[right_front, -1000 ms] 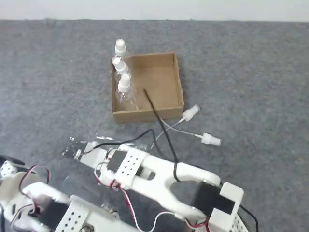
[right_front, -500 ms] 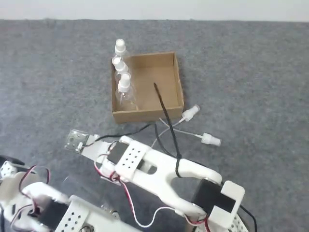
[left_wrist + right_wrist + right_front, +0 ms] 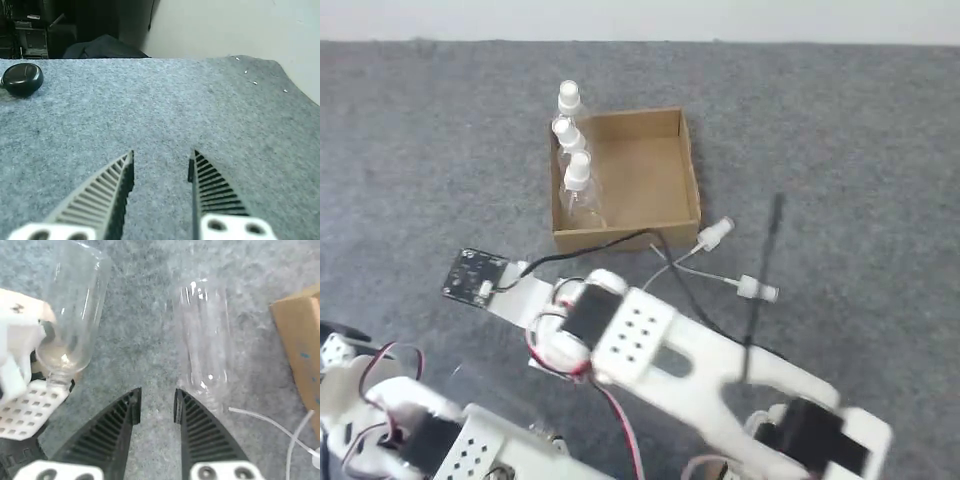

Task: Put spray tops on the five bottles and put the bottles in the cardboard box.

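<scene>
Two bottles to go.
Three capped bottles (image 3: 578, 185) stand in the cardboard box (image 3: 692, 175); my right gripper (image 3: 155, 401), jaws slightly apart and empty, hangs beside a bare bottle (image 3: 202, 355) lying near the box (left gripper (image 3: 161, 162) spread, empty). Next I'd grasp it, then fetch a spray top (image 3: 716, 233).

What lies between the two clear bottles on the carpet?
Bare carpet lies between the bottle beside the box and the other bottle, as the right wrist view shows.

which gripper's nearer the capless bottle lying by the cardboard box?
Right. The right gripper is just short of the neck of the capless bottle; the left gripper points off across bare carpet.
</scene>
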`<state>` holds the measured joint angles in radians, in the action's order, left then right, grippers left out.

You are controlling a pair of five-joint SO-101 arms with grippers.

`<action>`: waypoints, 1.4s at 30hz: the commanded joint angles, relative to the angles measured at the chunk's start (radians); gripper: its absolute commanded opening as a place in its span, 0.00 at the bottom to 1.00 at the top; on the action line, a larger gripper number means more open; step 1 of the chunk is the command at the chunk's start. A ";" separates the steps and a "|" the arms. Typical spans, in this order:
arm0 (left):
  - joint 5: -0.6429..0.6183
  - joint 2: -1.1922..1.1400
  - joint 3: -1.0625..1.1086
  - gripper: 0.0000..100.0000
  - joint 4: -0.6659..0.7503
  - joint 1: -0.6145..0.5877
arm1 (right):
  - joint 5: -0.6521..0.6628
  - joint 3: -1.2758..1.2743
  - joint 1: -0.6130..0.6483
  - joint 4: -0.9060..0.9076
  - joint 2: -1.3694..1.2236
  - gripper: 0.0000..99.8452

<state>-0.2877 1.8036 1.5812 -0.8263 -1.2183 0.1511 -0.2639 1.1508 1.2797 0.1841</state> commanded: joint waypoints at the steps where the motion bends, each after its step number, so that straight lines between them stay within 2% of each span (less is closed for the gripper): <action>1: 0.003 0.018 -0.015 0.17 0.029 -0.006 | 0.012 -0.054 -0.010 -0.038 0.211 0.07; 12: 0.005 0.018 0.010 0.17 0.055 -0.006 | 0.014 -0.235 -0.030 -0.166 0.449 0.07; 18: 0.005 0.018 0.028 0.17 0.086 -0.006 | 0.014 -0.253 -0.108 -0.223 0.456 0.07; 25: 0.006 0.018 0.039 0.17 0.086 -0.006 | 0.014 -0.331 -0.133 -0.349 0.456 0.08; 27: 0.006 0.018 0.044 0.17 0.087 -0.006 | 0.014 -0.361 -0.131 -0.375 0.456 0.12; 33: 0.006 0.018 0.044 0.17 0.087 -0.006 | 0.014 -0.391 -0.131 -0.386 0.456 0.37; 37: 0.006 0.018 0.044 0.17 0.087 -0.005 | 0.015 -0.377 -0.130 -0.394 0.389 0.40; 42: 0.006 0.018 0.044 0.17 0.087 0.000 | 0.015 -0.267 -0.127 -0.384 0.186 0.40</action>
<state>-0.2877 1.8036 1.6379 -0.7756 -1.2183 0.1511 -0.6582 1.0357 0.9114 0.5048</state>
